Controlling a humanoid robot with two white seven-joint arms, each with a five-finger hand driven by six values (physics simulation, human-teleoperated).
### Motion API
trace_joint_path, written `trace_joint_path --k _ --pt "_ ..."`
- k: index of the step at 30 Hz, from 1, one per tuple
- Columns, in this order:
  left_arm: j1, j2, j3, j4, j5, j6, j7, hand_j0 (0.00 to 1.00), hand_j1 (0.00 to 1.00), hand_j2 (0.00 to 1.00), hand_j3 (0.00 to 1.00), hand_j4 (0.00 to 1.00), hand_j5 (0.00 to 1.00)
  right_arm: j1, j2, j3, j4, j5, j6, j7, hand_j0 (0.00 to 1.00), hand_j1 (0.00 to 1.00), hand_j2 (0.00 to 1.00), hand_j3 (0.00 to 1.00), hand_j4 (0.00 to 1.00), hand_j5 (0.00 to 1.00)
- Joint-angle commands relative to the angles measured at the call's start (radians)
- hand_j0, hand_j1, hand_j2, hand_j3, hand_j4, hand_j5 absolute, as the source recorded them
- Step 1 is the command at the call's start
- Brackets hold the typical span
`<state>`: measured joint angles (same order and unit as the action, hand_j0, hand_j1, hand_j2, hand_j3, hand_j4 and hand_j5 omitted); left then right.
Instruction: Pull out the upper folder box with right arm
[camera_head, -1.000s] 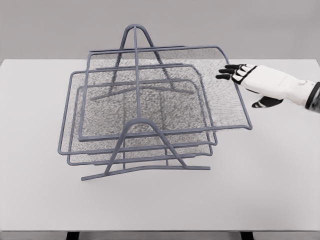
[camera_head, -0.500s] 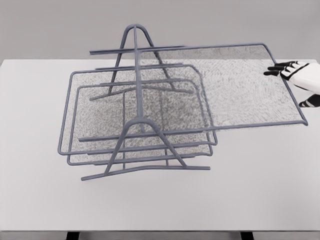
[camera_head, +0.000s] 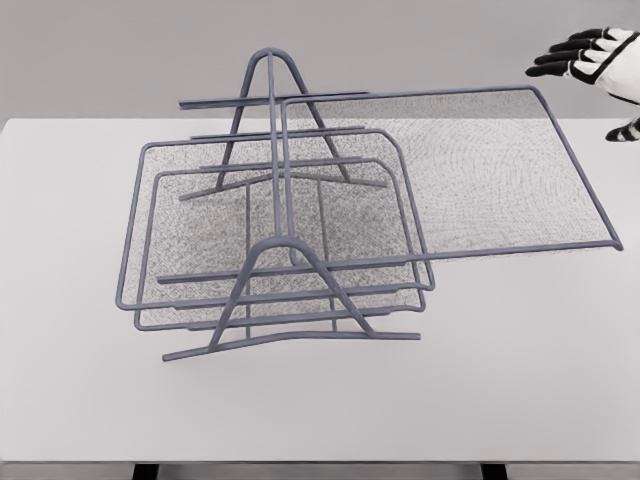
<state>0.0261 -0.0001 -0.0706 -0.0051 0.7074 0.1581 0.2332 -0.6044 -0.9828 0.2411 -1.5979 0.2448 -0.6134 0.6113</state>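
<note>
Tray (camera_head: 500, 170) of the upper tier sits slid far out of the rack (camera_head: 280, 250), toward table (camera_head: 520, 380) right edge. Right hand (camera_head: 592, 58) above its far right corner, fingers spread, holding nothing. Pull looks done; lift clear without snagging the rim.

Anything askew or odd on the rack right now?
Only the upper tray stands out: it juts far right of the rack, while the two lower trays sit nested. The right hand hovers above its far corner, fingers spread, holding nothing.
</note>
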Motion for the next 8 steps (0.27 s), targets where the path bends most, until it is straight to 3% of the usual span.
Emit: trace_joint_path --k 1,2,6,7,8 --pt "0.000 0.000 0.000 0.001 0.000 0.000 0.000 1.00 1.00 1.00 1.00 1.00 1.00 0.002 0.036 0.070 -0.065 -0.042 0.002 0.000 1.00 1.00 1.00 1.00 1.00 1.00" --pt "0.000 0.000 -0.001 0.002 0.000 0.000 -0.002 1.00 1.00 1.00 1.00 1.00 1.00 0.002 0.067 0.083 -0.074 -0.041 0.002 0.000 1.00 1.00 1.00 1.00 1.00 1.00" --pt "0.005 0.000 -0.001 0.010 -0.002 0.000 0.000 1.00 1.00 1.00 1.00 1.00 1.00 -0.006 0.076 0.089 -0.077 -0.041 0.002 0.000 1.00 1.00 1.00 1.00 1.00 1.00" --pt "0.005 0.000 -0.001 0.010 0.000 0.000 0.000 1.00 1.00 1.00 1.00 1.00 1.00 -0.009 0.131 0.090 -0.077 -0.039 0.002 0.000 1.00 1.00 1.00 1.00 1.00 1.00" --pt "0.005 0.000 0.000 0.010 0.000 0.000 -0.002 1.00 1.00 1.00 1.00 1.00 1.00 -0.011 0.135 0.090 -0.077 -0.039 0.002 0.000 1.00 1.00 1.00 1.00 1.00 1.00"
